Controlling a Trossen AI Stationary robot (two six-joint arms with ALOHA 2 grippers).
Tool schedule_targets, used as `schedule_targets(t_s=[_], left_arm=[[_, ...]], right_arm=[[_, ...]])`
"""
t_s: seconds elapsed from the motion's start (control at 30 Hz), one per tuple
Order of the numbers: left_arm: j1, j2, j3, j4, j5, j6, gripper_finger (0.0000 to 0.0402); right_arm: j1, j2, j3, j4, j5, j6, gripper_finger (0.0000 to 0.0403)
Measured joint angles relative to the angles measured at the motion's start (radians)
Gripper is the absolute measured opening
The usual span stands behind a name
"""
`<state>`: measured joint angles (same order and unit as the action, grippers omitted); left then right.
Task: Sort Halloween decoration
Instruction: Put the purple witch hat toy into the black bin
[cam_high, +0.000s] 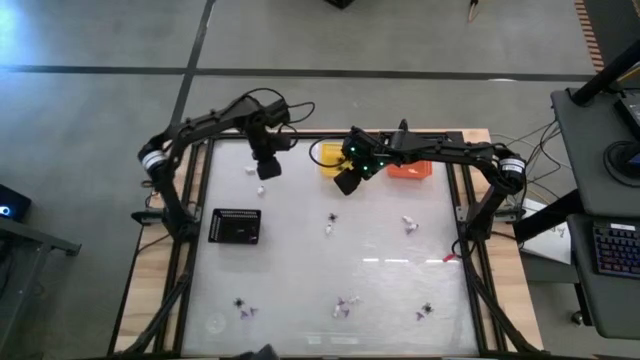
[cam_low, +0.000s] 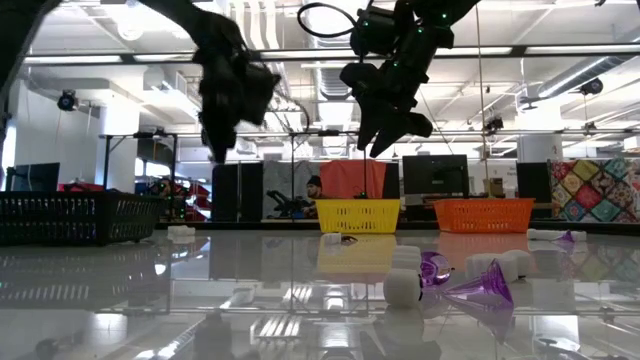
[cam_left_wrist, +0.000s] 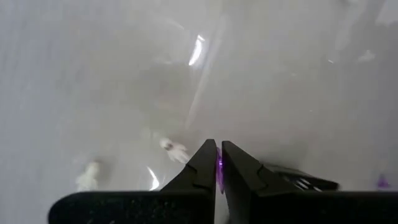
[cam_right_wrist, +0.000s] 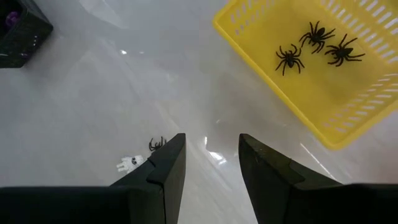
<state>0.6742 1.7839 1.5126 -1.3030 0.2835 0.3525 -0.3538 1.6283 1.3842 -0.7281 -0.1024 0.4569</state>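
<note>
The right tool (cam_right_wrist: 211, 163) hangs with its fingers apart over the pale surface (cam_right_wrist: 93, 99). Three black spiders (cam_right_wrist: 316, 46) lie in the yellow basket (cam_right_wrist: 323, 99); one black spider (cam_right_wrist: 156, 144) and a white trinket (cam_right_wrist: 129, 163) lie beside a finger.

Pinched in the left hand (cam_left_wrist: 218, 167), a purple trinket (cam_left_wrist: 219, 164) shows only as a sliver; its shape is hidden. Nearby white trinkets (cam_left_wrist: 175, 149) are blurred.

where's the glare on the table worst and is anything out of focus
High view: a bright streak of glare on the table near its front right. Low view: the glossy top mirrors the yellow basket, and the near purple trinket looks soft. Left wrist view: hazy throughout, the white trinket blurred; a glare streak beyond the shut left gripper.
</note>
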Motion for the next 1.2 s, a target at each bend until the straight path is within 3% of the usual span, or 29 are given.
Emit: schedule_targets(t_s=[0.23,0.47,0.6,0.8,0.9,1.2], left_arm=[[-0.094,-0.172,-0.069,-0.061,0.009,-0.066,0.0000],[-0.166,-0.357,-0.272,-0.065,0.029,-0.167,0.0000],[-0.203,-0.435,-0.399,-0.013,0.112,-0.213,0.0000],[-0.241,-0.486,-0.595,0.114,0.142,-0.281,0.0000],[-0.243,-0.494,-0.663,0.149,0.219,-0.300,0.0000],[-0.244,-0.495,-0.739,0.198,0.239,-0.311,0.0000]], right_arm=[[0.000,0.000,0.000,-0.007,-0.002,-0.016,0.0139],[0.000,0.000,0.000,-0.028,-0.003,-0.046,0.0139],[0.000,0.000,0.000,-0.027,-0.003,-0.046,0.0139],[0.000,0.000,0.000,-0.027,-0.003,-0.038,0.0139],[0.000,0.000,0.000,-0.026,-0.003,-0.038,0.0139],[0.000,0.000,0.000,-0.022,-0.005,-0.058,0.0139]])
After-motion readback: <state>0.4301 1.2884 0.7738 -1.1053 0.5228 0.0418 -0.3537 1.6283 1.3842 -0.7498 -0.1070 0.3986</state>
